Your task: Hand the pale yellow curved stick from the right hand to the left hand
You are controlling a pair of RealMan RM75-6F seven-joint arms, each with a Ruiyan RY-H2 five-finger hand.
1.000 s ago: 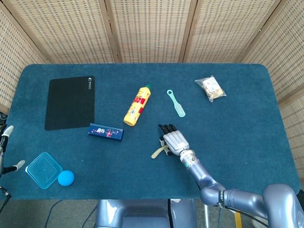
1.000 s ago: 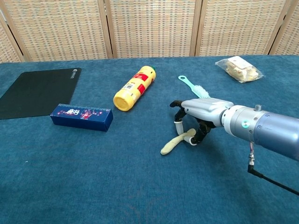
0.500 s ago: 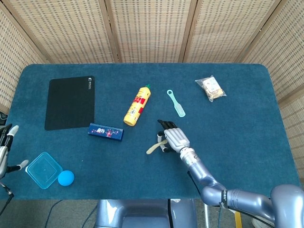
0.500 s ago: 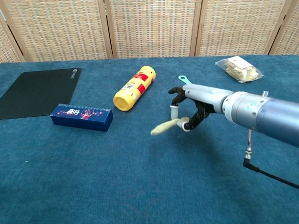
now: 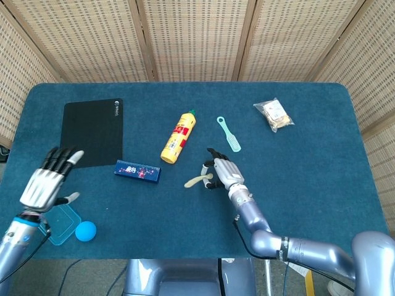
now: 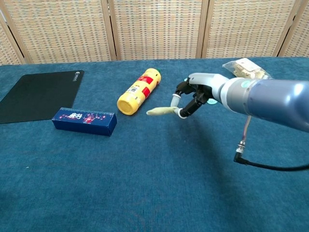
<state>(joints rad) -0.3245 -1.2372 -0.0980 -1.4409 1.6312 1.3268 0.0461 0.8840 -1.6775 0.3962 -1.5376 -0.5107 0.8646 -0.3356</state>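
My right hand (image 5: 221,173) (image 6: 192,94) holds one end of the pale yellow curved stick (image 5: 197,180) (image 6: 162,111) above the blue table, near its middle. The stick points left, toward the yellow bottle. My left hand (image 5: 47,182) hovers at the table's left side, over the front edge of the black mat, with its fingers spread and nothing in it. The chest view does not show the left hand.
A yellow bottle (image 5: 178,137) (image 6: 138,90) lies left of the stick, with a dark blue box (image 5: 137,171) (image 6: 84,121) beyond it. A teal brush (image 5: 229,133), a snack bag (image 5: 273,115) (image 6: 245,70), a black mat (image 5: 91,131), a clear blue container (image 5: 62,221) and a blue ball (image 5: 85,230) also lie on the table.
My right hand has lifted the stick off the table and carried it up and to the left. My left hand has moved into the head view with spread fingers.
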